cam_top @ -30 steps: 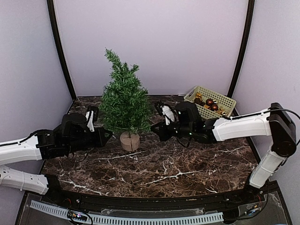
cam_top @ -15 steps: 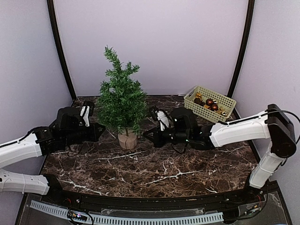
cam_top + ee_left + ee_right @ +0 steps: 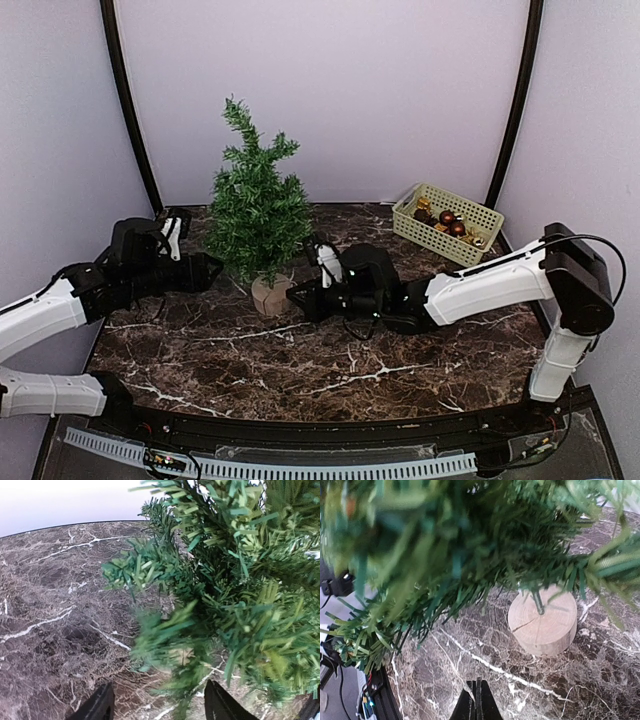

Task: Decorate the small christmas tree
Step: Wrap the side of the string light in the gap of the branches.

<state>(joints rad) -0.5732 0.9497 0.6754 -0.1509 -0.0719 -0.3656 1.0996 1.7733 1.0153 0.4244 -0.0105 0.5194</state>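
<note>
Small christmas tree [image 3: 258,215] shifted left; left claw [image 3: 158,690] released, near branches; right claw [image 3: 477,687] clenched, holding a thin string.

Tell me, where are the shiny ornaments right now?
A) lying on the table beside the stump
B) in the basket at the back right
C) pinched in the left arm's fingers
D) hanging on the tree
B: the brown and gold ornaments lie piled in the pale basket.

We can read no text, label, brand, number or sign in any of the three views; nothing we see carries legible writing or markings.
</note>
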